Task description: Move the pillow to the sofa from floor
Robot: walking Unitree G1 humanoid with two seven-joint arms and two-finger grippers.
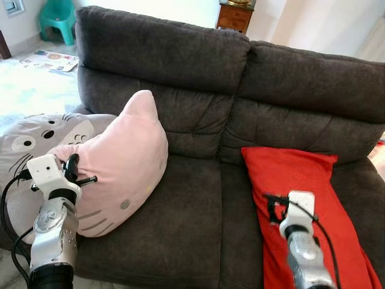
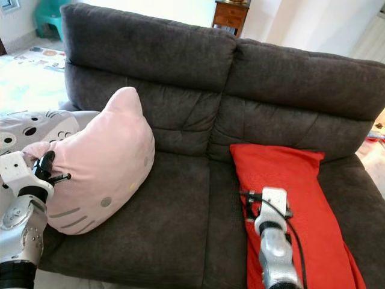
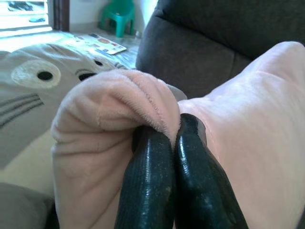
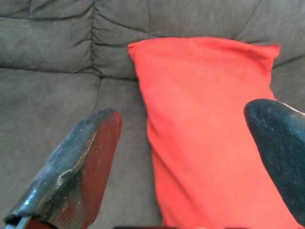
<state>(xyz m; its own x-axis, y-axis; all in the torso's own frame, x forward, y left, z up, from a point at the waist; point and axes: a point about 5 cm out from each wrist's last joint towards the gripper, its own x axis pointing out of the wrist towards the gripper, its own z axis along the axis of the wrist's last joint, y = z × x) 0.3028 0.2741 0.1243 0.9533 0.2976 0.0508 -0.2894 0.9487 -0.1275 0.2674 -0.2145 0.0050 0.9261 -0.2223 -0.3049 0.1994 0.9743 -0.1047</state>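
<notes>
The pink pillow [image 1: 120, 162], shaped like a cat's head with an ear pointing up, whisker marks and a small yellow nose, sits on the left seat of the dark grey sofa [image 1: 198, 211], leaning toward the sofa's backrest. The left gripper [image 3: 174, 143] pinches a fold of the pillow's plush at the corner nearest the sofa's left armrest; in the left wrist view its two black fingers [image 3: 147, 186] press together with the pink fabric bunched over their tips. The silver left arm rises from in front of the sofa's left front edge.

Over the sofa's left armrest lies a grey cushion [image 1: 30, 144] with round eyes and whisker lines, touching the pink pillow's outer side, though how far it reaches down the armrest is hard to tell.

On the sofa's right seat a red pillow [image 1: 307, 211] lies with its top edge against the backrest. The right gripper [image 4: 186, 157] hovers over it with fingers spread wide and nothing between them; the red fabric shows through the gap.

Behind the sofa, to its left, a teal plastic stool [image 1: 57, 18] stands on the pale floor near a scattered magazine [image 1: 51, 59], and a wooden cabinet [image 1: 234, 15] stands behind the backrest
</notes>
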